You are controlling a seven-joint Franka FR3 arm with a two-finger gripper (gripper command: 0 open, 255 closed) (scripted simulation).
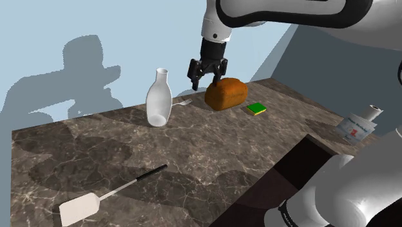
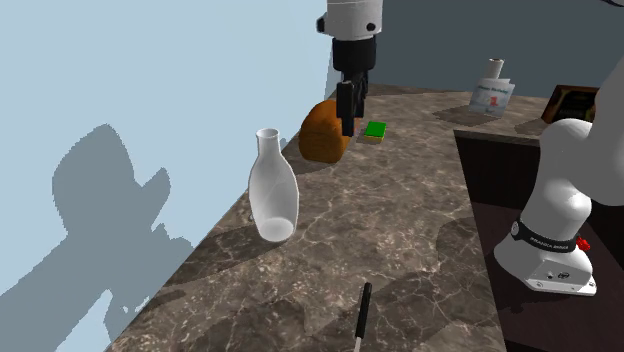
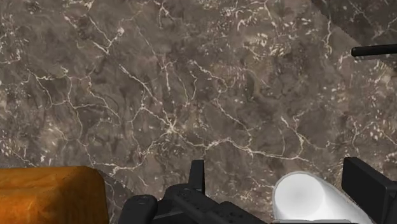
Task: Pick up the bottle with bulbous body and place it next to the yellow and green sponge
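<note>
The white bottle [image 1: 158, 98] [image 2: 272, 190] with a bulbous body and narrow neck stands upright on the dark marble counter [image 1: 193, 155]. The yellow and green sponge [image 1: 257, 109] [image 2: 376, 131] lies flat beside a brown bread loaf [image 1: 226, 93] [image 2: 325, 132]. My gripper [image 1: 207, 74] [image 2: 347, 110] hangs open above the counter, close to the loaf and apart from the bottle, holding nothing. In the wrist view the gripper [image 3: 277, 168] has its fingers wide apart, and part of the white bottle [image 3: 305, 197] shows between them, untouched, with the loaf [image 3: 48, 194] off to one side.
A fork [image 1: 183, 102] lies between bottle and loaf. A spatula [image 1: 96, 200] [image 2: 364, 315] with a black handle lies near the counter's front. A white printed pack [image 1: 357, 126] [image 2: 492, 92] stands at the far end. A dark recess [image 1: 303, 167] borders the counter by the stand.
</note>
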